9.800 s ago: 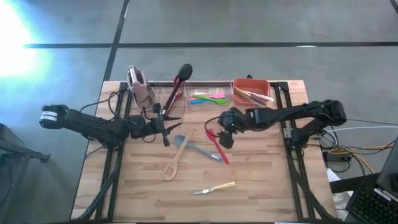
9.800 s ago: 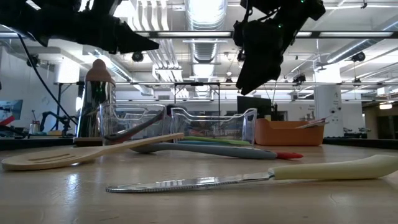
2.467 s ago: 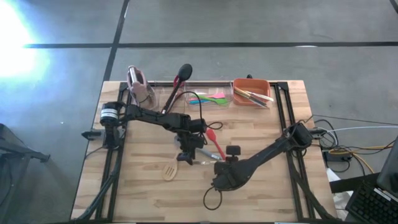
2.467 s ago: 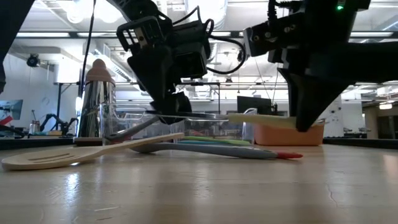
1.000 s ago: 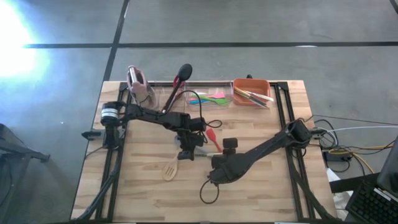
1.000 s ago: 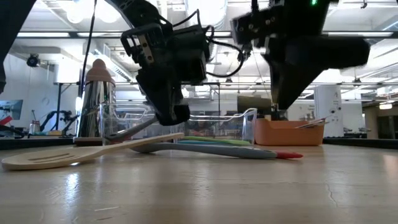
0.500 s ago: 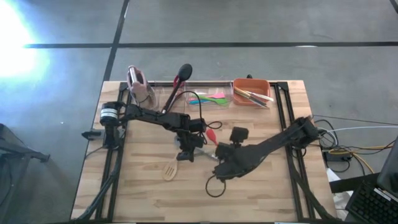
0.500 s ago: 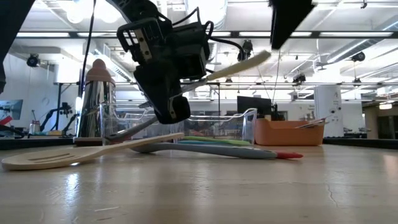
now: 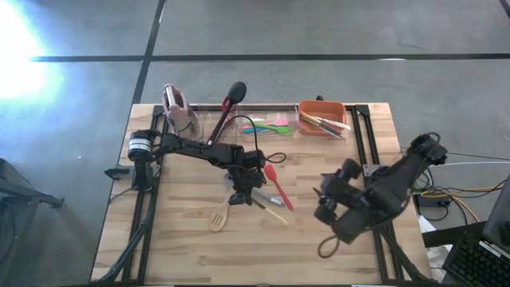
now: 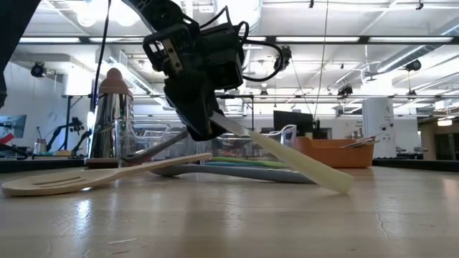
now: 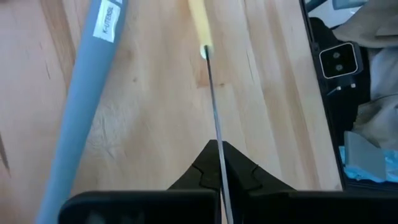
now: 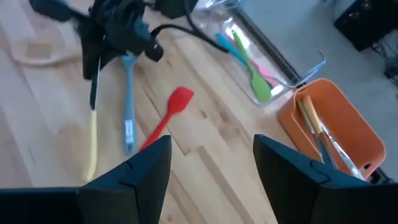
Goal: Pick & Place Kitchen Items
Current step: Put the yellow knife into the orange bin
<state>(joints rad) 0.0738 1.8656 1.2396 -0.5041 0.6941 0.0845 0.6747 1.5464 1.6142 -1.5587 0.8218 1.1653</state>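
Low view shows it best: the pale-handled knife (image 10: 287,159) hangs tilted, its blade pinched in the left gripper (image 10: 203,127) and its cream handle sloping down until the tip just about meets the table (image 10: 229,222). From the left wrist camera the thin blade (image 11: 214,124) runs straight out of the pressed-together fingers (image 11: 198,174) toward the handle, with the blue-grey spatula handle (image 11: 81,99) lying alongside on the wood.

From overhead, the left gripper (image 9: 243,195) sits mid-table at the end of an arm stretched across from the left edge. The wooden slotted spatula (image 9: 219,215) lies just beside it, and the red spatula (image 9: 275,182) a little to its right.

The right gripper (image 9: 323,209) is well apart from the knife, off toward the right side of the table, with its arm folded back. Its fingers (image 12: 143,165) are about half open with nothing between them.

Further back: a clear bin (image 9: 267,123) with green, blue and pink utensils, and an orange bin (image 9: 322,116) with more pale-handled pieces.
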